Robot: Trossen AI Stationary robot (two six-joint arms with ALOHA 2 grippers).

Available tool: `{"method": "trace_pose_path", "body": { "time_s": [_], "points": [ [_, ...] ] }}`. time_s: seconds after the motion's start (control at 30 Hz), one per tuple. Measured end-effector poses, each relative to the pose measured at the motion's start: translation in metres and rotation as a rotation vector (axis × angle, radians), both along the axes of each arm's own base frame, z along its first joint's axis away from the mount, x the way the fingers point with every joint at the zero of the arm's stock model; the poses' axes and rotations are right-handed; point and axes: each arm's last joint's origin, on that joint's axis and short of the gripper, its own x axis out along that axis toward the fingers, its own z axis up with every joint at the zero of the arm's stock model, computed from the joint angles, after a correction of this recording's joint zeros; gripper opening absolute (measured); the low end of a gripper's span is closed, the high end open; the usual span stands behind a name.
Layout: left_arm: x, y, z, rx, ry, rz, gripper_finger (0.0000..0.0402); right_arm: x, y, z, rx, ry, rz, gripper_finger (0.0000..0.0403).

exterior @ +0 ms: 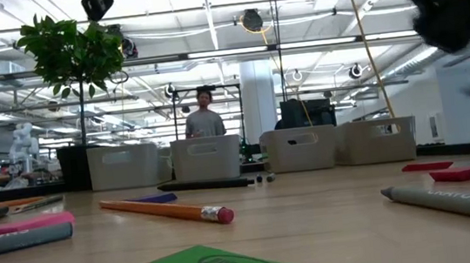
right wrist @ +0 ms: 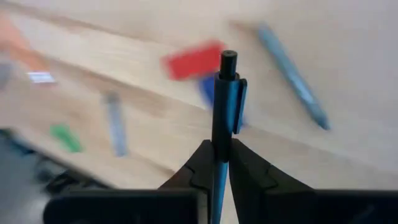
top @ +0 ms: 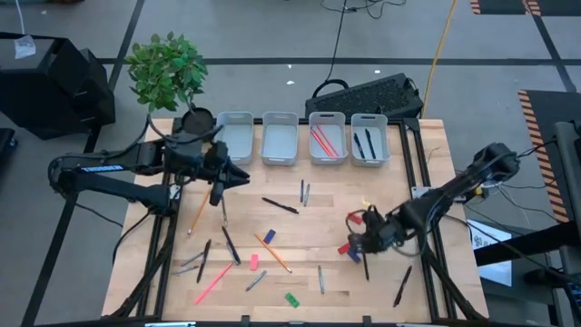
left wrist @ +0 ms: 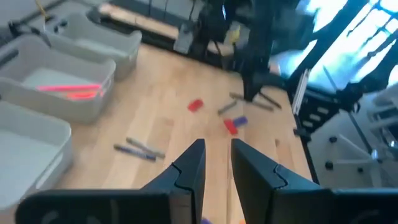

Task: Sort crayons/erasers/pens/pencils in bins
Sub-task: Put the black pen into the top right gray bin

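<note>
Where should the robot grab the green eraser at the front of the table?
Probably across its short width, coming straight down from above. The flat green rectangular eraser lies on its broad face on the wooden table, so only its two long side edges offer the fingers opposing faces. Nothing touches it; the nearest grey crayon lies apart, leaving room for open fingers on both sides.

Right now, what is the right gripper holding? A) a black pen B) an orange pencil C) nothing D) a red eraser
A: in the right wrist view the right gripper is shut on a black pen, clip showing, which stands up between its fingers. The red eraser lies loose on the table beyond it.
</note>
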Motion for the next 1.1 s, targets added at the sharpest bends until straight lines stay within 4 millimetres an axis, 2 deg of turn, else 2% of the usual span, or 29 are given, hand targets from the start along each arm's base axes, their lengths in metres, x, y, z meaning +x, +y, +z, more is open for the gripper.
{"method": "trace_pose_path", "body": {
  "time_s": [0.13, 0.27, 0.4, 0.53, 0.67, 0.83, 0.97, 1.1],
  "points": [
    [-0.002, -0.003, -0.004, -0.003, 0.046, -0.011, 0.0081, 0.015, -0.026, 0.036, -0.147, -0.204, -0.003, 0.0026],
    [-0.001, -0.005, -0.003, -0.021, 0.034, -0.012, 0.0081, 0.023, -0.070, 0.067, -0.373, -0.282, 0.009, 0.0025],
    [-0.001, -0.005, -0.002, -0.091, 0.032, 0.022, 0.0081, 0.021, -0.125, 0.094, -0.529, -0.213, 0.030, 0.0026],
    [-0.001, -0.004, -0.002, -0.147, 0.035, 0.084, 0.0081, 0.009, -0.182, 0.111, -0.606, -0.099, 0.039, 0.0025],
    [-0.001, -0.001, -0.002, -0.179, 0.026, 0.210, 0.0081, -0.009, -0.237, 0.107, -0.589, 0.030, 0.038, 0.0025],
    [0.007, 0.001, 0.000, -0.201, -0.025, 0.300, 0.0081, -0.020, -0.296, 0.086, -0.530, 0.109, 0.027, 0.0025],
    [0.017, 0.001, 0.002, -0.207, -0.075, 0.294, 0.0081, -0.023, -0.329, 0.062, -0.474, 0.187, 0.047, 0.0025],
    [0.027, 0.001, 0.000, -0.207, -0.090, 0.290, 0.0081, -0.023, -0.352, 0.040, -0.437, 0.204, 0.061, 0.0025]
  ]
}}
